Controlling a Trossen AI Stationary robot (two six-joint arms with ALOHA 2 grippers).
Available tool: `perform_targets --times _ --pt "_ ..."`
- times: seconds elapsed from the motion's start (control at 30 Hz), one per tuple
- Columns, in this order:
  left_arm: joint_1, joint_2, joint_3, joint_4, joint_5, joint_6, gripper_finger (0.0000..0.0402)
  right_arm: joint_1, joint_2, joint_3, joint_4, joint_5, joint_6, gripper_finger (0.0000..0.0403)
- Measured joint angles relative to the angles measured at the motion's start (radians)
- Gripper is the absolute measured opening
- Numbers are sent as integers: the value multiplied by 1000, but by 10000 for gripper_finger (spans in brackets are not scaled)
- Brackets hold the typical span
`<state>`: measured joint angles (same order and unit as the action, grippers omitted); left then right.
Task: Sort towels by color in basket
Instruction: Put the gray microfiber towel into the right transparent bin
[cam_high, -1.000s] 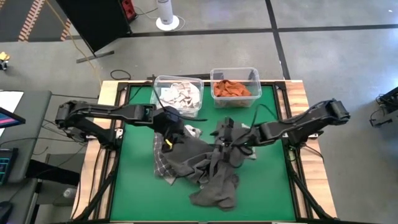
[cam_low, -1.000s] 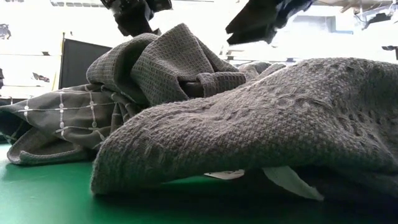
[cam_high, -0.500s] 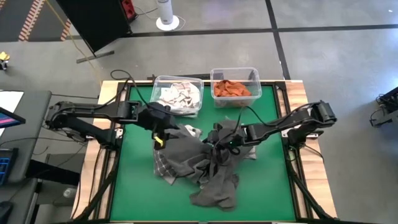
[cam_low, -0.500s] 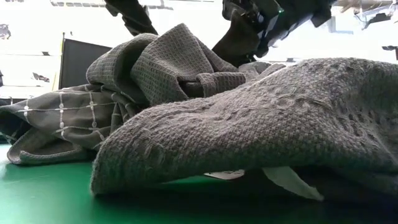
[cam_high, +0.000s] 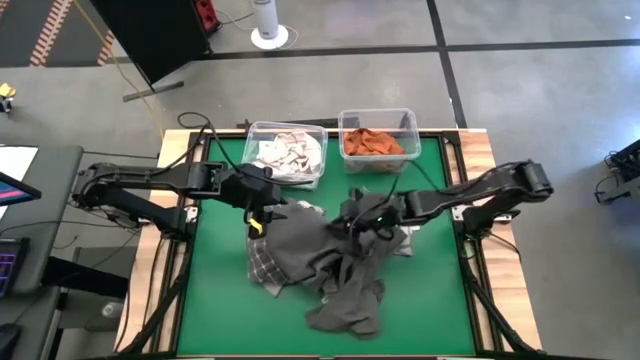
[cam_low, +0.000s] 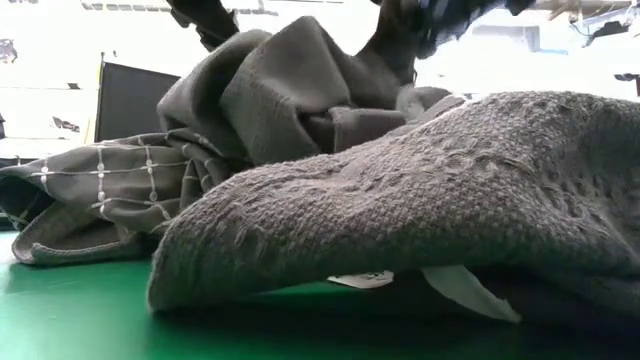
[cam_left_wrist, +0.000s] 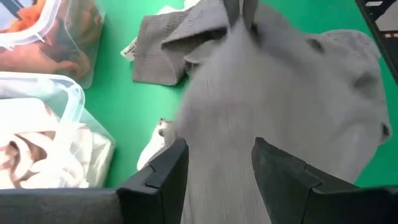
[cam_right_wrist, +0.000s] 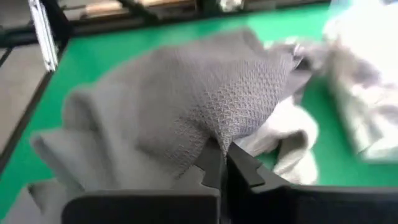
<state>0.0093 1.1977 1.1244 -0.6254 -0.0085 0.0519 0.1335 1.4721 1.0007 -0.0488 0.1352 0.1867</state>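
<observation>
- Dark grey towel (cam_low: 420, 200): soft cloth, coarse waffle weave, matt.
- Checked towel (cam_low: 110, 190): thinner, smoother woven cloth with pale grid lines, matt.
- Table surface (cam_high: 215, 300): green, smooth, with a slight sheen in the low view.
- Table frame (cam_high: 478, 150): light wood, matt.
- Two bins (cam_high: 400, 122): clear plastic, glossy.
- Left gripper fingers (cam_left_wrist: 283, 180): dark, smooth plastic-like finish.

Overhead sees the whole table (cam_high: 210, 300); low camera faces the towels (cam_low: 420, 200) closely; wrist cameras share them.
</observation>
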Motion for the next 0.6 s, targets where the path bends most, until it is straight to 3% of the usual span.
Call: perform_targets --times 0.33,0.47,0.6 --pt "0 -12 0 68 -74 30 169 -23 -211 247 -230 252 -253 18" --pt "-7 -14 -29 237 -83 54 169 -54 -246 348 -234 361 -372 18" --pt "-11 -11 -106 405 -84 85 169 -115 -249 461 -232 371 -475 18"
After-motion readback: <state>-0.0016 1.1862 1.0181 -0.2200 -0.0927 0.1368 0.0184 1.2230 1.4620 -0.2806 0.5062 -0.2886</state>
